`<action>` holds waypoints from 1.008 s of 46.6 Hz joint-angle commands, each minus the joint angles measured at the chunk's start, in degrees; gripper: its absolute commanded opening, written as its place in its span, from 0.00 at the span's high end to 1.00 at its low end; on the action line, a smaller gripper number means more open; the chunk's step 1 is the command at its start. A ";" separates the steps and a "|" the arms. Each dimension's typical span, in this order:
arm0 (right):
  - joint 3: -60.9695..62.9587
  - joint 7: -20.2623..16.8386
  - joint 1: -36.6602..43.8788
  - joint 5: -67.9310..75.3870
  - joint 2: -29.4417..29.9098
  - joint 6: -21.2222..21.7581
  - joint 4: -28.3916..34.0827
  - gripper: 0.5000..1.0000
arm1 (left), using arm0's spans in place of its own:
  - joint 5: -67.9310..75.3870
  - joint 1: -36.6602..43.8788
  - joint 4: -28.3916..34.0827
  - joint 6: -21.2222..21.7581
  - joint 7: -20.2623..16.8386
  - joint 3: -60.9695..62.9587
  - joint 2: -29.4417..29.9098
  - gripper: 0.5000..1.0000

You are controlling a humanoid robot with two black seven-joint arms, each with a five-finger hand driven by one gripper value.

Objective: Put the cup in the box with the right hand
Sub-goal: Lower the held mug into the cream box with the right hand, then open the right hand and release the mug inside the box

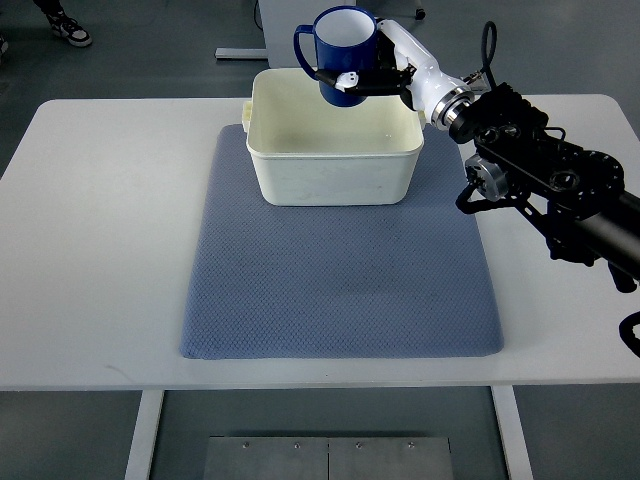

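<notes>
A blue cup (343, 53) with a white inside and a handle on its left hangs upright above the far rim of the cream box (335, 162). My right hand (375, 72) is shut on the cup, its dark fingers wrapped round the cup's right side and lower wall. The right arm (545, 170) reaches in from the right edge. The box stands at the far end of the blue-grey mat (340, 270) and shows nothing inside. The left arm does not show.
The mat lies on a white table (100, 230). Beyond the table's far edge are a grey floor, a metal stand base (240, 52) and a person's shoe (70, 30) at the top left.
</notes>
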 commanded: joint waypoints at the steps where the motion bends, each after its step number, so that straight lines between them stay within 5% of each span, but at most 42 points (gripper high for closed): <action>1: -0.14 0.00 -0.34 0.00 1.36 -0.31 -1.41 1.00 | 0.00 0.00 0.00 0.00 0.06 0.05 0.00 0.00; 11: -2.34 0.09 -0.70 -0.09 4.97 -0.66 -6.59 1.00 | 0.00 0.00 0.00 0.00 -0.03 0.05 0.00 0.00; 30: -2.17 0.18 -2.37 0.44 4.97 -0.66 -7.13 1.00 | 0.00 0.00 0.00 0.00 -0.03 0.05 0.00 0.00; 33: -2.17 0.18 -2.45 0.53 4.97 -0.66 -7.13 0.71 | 0.00 0.00 0.00 0.00 -0.03 -0.04 0.00 0.00; 39: -2.17 0.18 -2.98 0.53 4.97 -0.66 -7.04 0.55 | 0.00 0.00 0.00 0.00 -0.03 -0.04 0.00 0.00; 47: -2.17 0.18 -3.33 0.53 4.97 -0.66 -7.04 0.08 | 0.00 0.00 0.00 0.00 -0.03 -0.04 0.00 0.00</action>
